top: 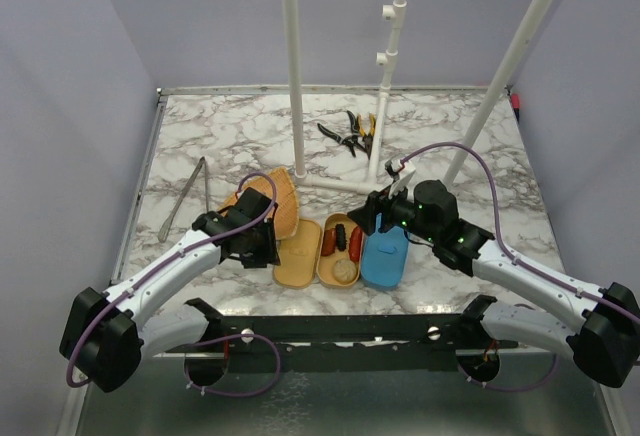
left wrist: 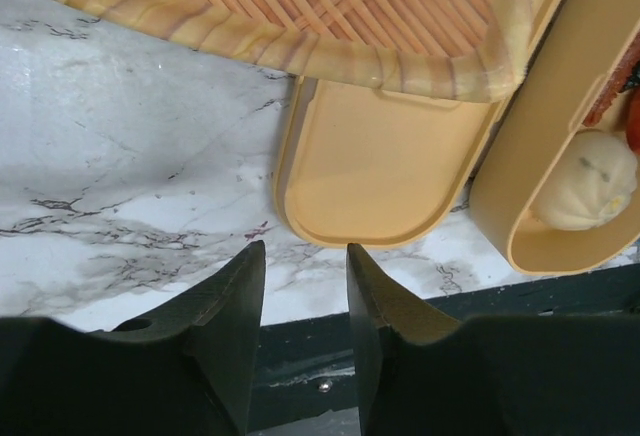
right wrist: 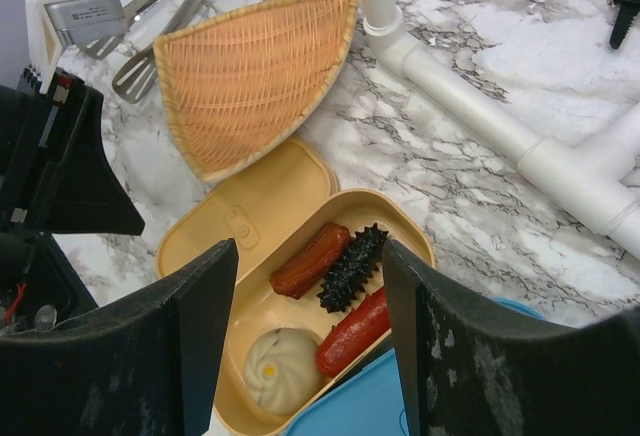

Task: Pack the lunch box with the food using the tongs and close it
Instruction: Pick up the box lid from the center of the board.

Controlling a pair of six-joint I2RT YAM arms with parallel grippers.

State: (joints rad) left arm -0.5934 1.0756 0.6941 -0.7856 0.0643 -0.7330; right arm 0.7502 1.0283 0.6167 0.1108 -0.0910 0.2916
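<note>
Left gripper (left wrist: 305,256) is low over the marble table (left wrist: 120,156). Its fingers are parted with a clear gap and there's nothing between them, so it's empty. Just ahead of its tips lies the flat beige lid (left wrist: 380,166), and beyond that the woven basket (left wrist: 330,6), cropped by the top edge. From above, the left arm covers part of that basket.

Over to the right gripper (right wrist: 310,246): its jaws are spread wide and grip nothing, and the lunch box (right wrist: 408,221) shows between them. Inside the box are an orange sausage (right wrist: 308,261), a dark spiky piece (right wrist: 352,266), a red sausage (right wrist: 355,323) and a round beige bun (right wrist: 272,368).

A blue part (right wrist: 350,406) lies just beside the box, cut off at the bottom edge. Lid or container, can't tell.

The tongs (top: 185,199) lie on the table left of the basket, and neither arm touches them. In the right wrist view they run off the top edge, partly behind a white fitting.
</note>
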